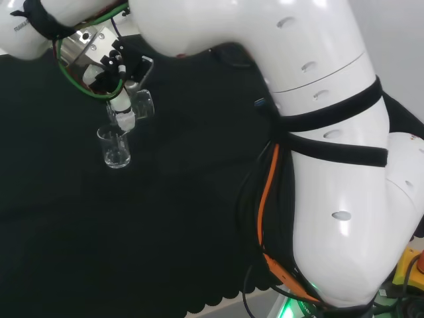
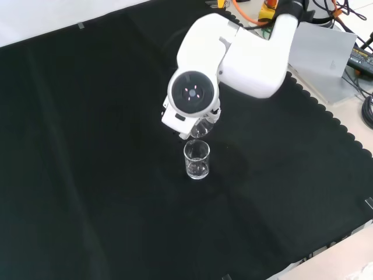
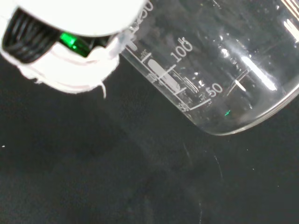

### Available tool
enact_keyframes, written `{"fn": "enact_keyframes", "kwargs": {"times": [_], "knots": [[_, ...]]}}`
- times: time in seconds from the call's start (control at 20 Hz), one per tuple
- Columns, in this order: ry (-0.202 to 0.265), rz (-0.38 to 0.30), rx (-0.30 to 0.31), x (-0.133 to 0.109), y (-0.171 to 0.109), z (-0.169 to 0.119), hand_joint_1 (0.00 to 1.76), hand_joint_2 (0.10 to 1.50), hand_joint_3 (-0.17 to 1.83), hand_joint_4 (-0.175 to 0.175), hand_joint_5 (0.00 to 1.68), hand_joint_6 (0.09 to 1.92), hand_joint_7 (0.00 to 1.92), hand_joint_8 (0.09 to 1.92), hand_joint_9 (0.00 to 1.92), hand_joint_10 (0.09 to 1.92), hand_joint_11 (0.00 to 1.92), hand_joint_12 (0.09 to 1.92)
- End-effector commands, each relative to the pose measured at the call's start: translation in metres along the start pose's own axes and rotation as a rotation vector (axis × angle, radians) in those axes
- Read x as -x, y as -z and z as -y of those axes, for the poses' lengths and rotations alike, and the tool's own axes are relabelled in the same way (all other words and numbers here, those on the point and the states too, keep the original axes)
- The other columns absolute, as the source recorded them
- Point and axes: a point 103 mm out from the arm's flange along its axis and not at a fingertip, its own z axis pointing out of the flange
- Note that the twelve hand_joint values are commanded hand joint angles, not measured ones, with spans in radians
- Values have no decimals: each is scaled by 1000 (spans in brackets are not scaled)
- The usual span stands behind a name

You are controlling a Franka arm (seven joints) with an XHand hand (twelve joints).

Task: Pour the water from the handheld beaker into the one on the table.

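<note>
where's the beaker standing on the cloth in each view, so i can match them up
Head view: the standing beaker is upper left, upright on the black cloth, just below the hand.
Front view: the same beaker is near centre, right under the arm's round grey cap.
Wrist view: I cannot tell it apart; the big tilted glass there is the held beaker.
Shared landmark: the held beaker tipped just above the standing one.

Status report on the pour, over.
Hand shut on handheld beaker, tilted above the table beaker. Table beaker upright on the black cloth. Cannot tell whether water is flowing. Nothing in the way.
</note>
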Motion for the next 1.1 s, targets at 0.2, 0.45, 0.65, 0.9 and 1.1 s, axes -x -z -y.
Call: {"fn": "enact_keyframes", "kwargs": {"times": [0.2, 0.45, 0.65, 0.9, 1.1], "knots": [[38, -124, 145, 17, -8, 9, 1140, 588, 906, 21, 1158, 1001, 1508, 836, 1409, 829, 1315, 765], [41, -235, 277, 32, -18, 15, 1140, 588, 906, 22, 1157, 1002, 1508, 836, 1408, 829, 1314, 765], [40, -331, 365, 44, -25, 12, 1140, 588, 906, 22, 1156, 1003, 1508, 836, 1408, 829, 1313, 764], [42, -455, 464, 61, -35, 3, 1140, 588, 906, 22, 1156, 1004, 1507, 836, 1407, 829, 1310, 764], [46, -527, 506, 74, -43, -7, 1140, 589, 906, 21, 1156, 1005, 1504, 836, 1402, 827, 1309, 764]]}}
